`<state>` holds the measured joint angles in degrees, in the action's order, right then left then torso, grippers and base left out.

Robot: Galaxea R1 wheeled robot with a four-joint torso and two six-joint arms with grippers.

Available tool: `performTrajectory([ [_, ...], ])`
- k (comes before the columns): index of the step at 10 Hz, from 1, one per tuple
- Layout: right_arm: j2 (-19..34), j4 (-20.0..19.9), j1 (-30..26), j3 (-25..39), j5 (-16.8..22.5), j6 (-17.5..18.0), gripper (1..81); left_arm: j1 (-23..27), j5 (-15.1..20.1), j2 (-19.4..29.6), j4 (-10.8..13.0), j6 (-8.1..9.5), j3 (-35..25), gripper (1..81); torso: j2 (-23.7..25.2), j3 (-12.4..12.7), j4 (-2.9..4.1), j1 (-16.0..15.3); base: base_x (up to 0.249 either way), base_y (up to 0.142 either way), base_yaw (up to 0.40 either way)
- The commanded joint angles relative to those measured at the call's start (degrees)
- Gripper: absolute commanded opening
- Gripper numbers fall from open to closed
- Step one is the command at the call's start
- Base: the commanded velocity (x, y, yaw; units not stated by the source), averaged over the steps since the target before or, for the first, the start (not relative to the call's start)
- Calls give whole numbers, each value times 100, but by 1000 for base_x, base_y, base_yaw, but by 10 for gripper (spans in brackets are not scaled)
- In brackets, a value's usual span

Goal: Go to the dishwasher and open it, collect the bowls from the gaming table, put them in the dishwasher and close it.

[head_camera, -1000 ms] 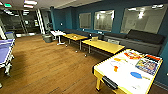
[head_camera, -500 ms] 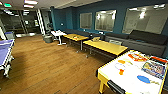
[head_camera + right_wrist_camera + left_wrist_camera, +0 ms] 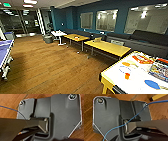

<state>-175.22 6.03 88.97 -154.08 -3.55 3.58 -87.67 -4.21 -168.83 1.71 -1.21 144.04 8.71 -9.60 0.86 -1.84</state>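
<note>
The dishwasher is out of view, and so are the bowls. In the head view I look across a lounge with a wooden floor and dark blue walls. In the left wrist view my own dark plate hangs over the floorboards with a thin blue cable across it. My plate in the right wrist view is also above bare boards. Nothing is visibly held in either wrist view.
A white-topped game table with coloured discs stands close at the right. Two yellow tables and a small white table line the right side before a grey sofa. A blue ping-pong table is at the left.
The whole head view has shifted a little, so the camera has moved. The white-topped table now sits slightly lower and further right in the picture.
</note>
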Motion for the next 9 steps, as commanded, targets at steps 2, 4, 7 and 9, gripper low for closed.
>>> performTrajectory([
  [2, -34, 29, -243, 54, 293, -24, 811, 228, 306, 15, -4, 24, -60, 811, 0, 0, 0, 2, 179, 81, 0],
  [4, -34, 29, -243, 54, 293, -24, 811, 228, 306, 7, -4, 24, -60, 811, 0, 0, 0, 2, 179, 78, 0],
  [7, -34, 29, -243, 54, 293, -24, 811, 229, 306, 15, -4, 24, -60, 811, 0, 0, 0, 2, 164, 48, 0],
  [9, -34, 29, -243, 54, 293, -24, 811, 237, 315, 15, -12, 24, -60, 811, -5, -2, 0, -6, 31, 0, 0],
])
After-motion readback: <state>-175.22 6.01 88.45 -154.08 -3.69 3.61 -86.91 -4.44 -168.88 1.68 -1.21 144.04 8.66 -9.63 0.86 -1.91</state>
